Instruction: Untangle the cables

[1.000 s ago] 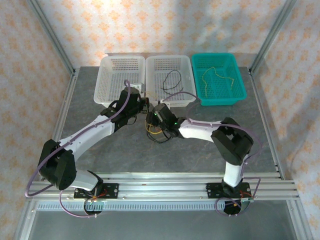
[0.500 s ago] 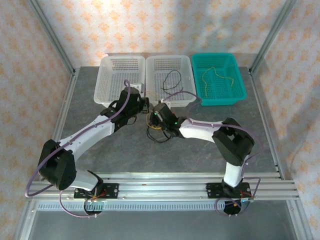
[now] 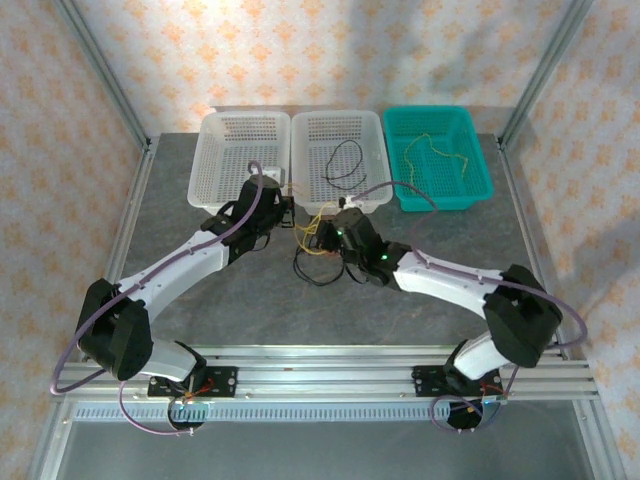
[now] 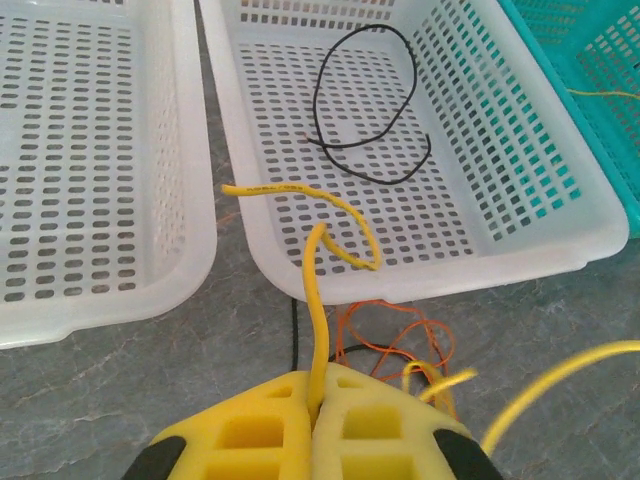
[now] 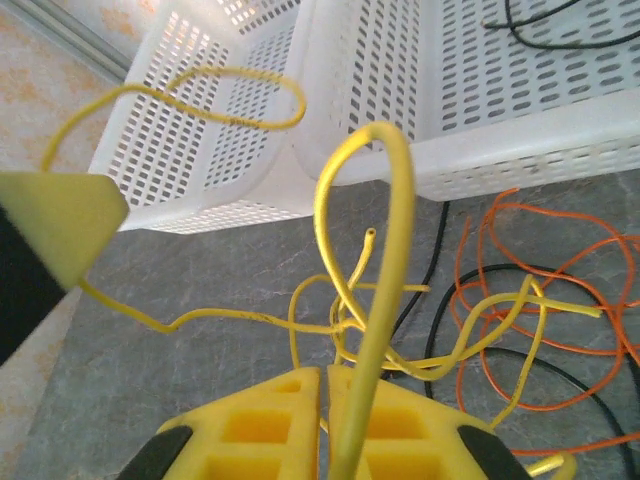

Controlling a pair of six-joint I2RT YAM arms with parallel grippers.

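1. Near the middle of the desk [image 3: 300,330], just on the near side of the middle white basket [image 3: 340,114], the tangled cables [image 3: 315,262] lie in a heap of yellow, orange and black loops.
2. The left end effector [image 3: 288,212] sits at the heap's far-left edge. Its pads are pressed together on a yellow cable [image 4: 318,300] that rises from between them and curls over the basket's near rim.
3. The right end effector [image 3: 322,236] hangs over the heap, closing beside a yellow strand [image 5: 390,230] that arches upward. Whether it is the same cable cannot be told.
4. An orange cable [image 5: 462,270] and a black cable [image 3: 318,283] lie loose on the desk on the heap's near side.
5. A separate black wire [image 4: 370,150] rests inside the middle basket.
6. A thin yellow wire [image 3: 435,150] lies in the teal basket [image 3: 430,110] at the far right.
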